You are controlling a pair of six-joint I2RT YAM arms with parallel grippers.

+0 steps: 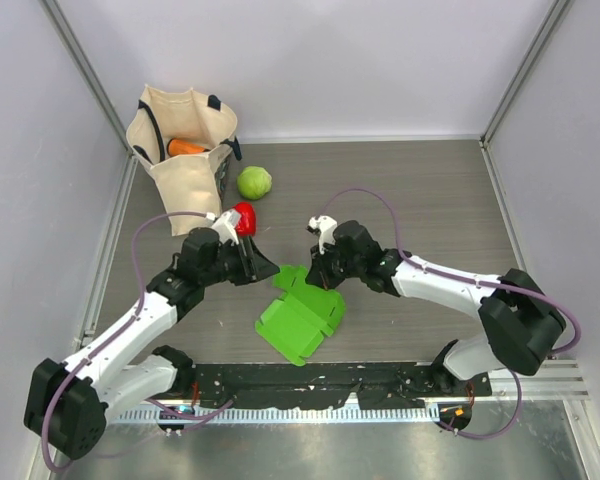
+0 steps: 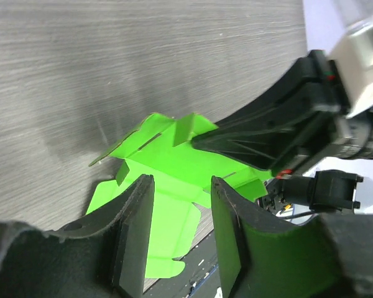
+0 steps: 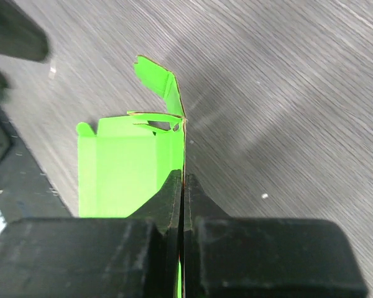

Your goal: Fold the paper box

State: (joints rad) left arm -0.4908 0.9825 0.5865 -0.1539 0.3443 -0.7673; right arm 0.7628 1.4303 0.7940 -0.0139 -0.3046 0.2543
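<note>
Robot lab test cell. Plain white panel walls [image 1: 330, 60] on the left, far and right sides, joined by aluminium posts [image 1: 520, 70]. Grey wood-grain table [image 1: 420, 190]. Left arm [image 1: 130, 330] and right arm [image 1: 440, 285] bolted to black rail [image 1: 310, 378] at near edge; purple cables [image 1: 358, 190] exposed. Staged props: tote bag [image 1: 185, 150], paper box [image 1: 300, 320].

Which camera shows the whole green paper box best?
The top external view: the paper box shows almost whole from above. The left wrist view hides part behind its own fingers; the right wrist view shows only one side, its edge pinched by the right end effector.
</note>
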